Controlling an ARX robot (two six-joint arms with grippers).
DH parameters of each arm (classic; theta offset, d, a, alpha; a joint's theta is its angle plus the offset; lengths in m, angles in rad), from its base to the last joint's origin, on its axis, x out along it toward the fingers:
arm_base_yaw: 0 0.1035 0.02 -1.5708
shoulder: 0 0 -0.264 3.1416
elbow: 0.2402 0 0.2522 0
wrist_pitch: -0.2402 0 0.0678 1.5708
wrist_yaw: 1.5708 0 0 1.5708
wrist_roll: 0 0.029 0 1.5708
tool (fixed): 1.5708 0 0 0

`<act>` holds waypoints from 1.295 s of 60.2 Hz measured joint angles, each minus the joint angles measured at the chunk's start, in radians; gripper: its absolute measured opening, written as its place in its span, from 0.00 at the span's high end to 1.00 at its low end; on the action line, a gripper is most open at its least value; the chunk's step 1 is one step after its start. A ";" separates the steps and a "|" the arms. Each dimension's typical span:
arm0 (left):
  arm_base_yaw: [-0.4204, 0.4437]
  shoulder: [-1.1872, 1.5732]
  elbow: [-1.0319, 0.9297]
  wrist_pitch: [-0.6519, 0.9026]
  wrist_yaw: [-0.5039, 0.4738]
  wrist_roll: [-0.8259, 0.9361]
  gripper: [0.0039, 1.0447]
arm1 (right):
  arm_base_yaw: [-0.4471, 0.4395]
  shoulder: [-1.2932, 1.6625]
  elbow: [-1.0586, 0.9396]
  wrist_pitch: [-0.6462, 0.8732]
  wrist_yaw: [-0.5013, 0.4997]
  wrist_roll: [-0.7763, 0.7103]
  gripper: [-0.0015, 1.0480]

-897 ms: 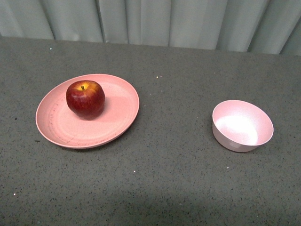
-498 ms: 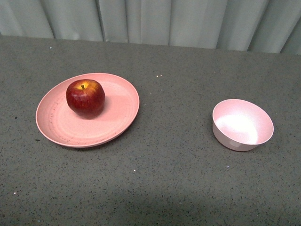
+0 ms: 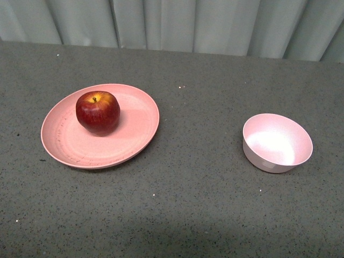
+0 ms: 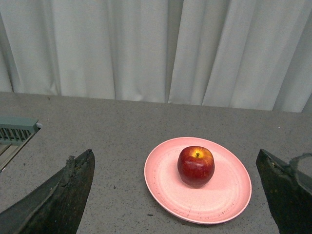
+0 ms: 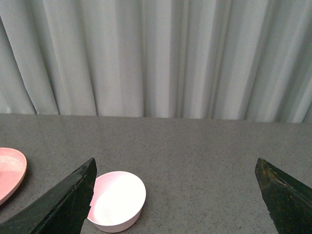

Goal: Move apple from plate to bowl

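The dark-red apple (image 3: 98,112) with a yellow patch at its stem sits upright on the wide salmon-pink plate (image 3: 134,140) at the left of the grey table. The small pale pink bowl (image 3: 277,143) stands empty at the right. Neither arm shows in the front view. In the left wrist view my left gripper (image 4: 178,195) is open and empty, short of the plate (image 4: 229,195), with the apple (image 4: 196,166) between the lines of its fingers. In the right wrist view my right gripper (image 5: 175,200) is open and empty, and the bowl (image 5: 117,201) lies by one finger (image 5: 63,207).
A pale curtain (image 3: 177,24) hangs along the table's far edge. A grey vented fixture (image 4: 14,131) sits at the table's side in the left wrist view. The plate's edge (image 5: 9,173) shows in the right wrist view.
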 joint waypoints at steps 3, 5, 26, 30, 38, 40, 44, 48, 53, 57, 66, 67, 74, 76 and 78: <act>0.000 0.000 0.000 0.000 0.000 0.000 0.06 | 0.000 0.000 0.000 0.000 0.000 0.000 0.09; 0.000 0.000 0.000 0.000 0.000 0.000 0.06 | 0.000 0.000 0.000 0.000 0.000 0.000 0.09; 0.000 0.000 0.000 0.000 0.000 0.000 0.06 | 0.000 0.000 0.000 0.000 0.000 0.000 0.09; 0.000 0.000 0.000 0.000 0.000 0.000 0.06 | 0.000 0.000 0.000 0.000 0.000 0.000 0.09; 0.000 0.000 0.000 0.000 0.000 0.000 0.06 | 0.000 0.000 0.000 0.000 0.000 0.000 0.09; 0.000 0.000 0.000 0.000 0.000 0.000 0.06 | 0.000 0.000 0.000 0.000 0.000 0.000 0.09; 0.000 0.000 0.000 0.000 0.000 0.000 0.06 | 0.000 0.000 0.000 0.000 0.000 0.000 0.09; 0.000 0.000 0.000 0.000 0.000 0.000 0.06 | 0.000 0.000 0.000 0.000 0.000 0.000 0.09; 0.000 0.000 0.000 0.000 0.000 0.000 0.06 | 0.000 0.000 0.000 0.000 0.000 0.000 0.09; 0.000 0.000 0.000 0.000 0.000 0.000 0.06 | 0.000 0.000 0.000 0.000 0.000 0.000 0.09; 0.000 0.000 0.000 0.000 0.000 0.000 0.06 | 0.000 0.000 0.000 0.000 0.000 0.000 0.09; 0.000 0.000 0.000 0.000 0.000 0.000 0.06 | 0.000 0.000 0.000 0.000 0.000 0.000 0.09; 0.000 0.000 0.000 0.000 0.000 0.000 0.06 | 0.036 0.029 0.000 0.037 0.131 -0.038 0.09; 0.000 0.000 0.000 0.000 0.000 0.000 0.06 | 0.053 0.096 0.006 0.069 0.180 -0.063 0.09; 0.000 0.000 0.000 0.000 0.000 0.000 0.06 | 0.050 0.160 0.011 0.103 0.163 -0.071 0.09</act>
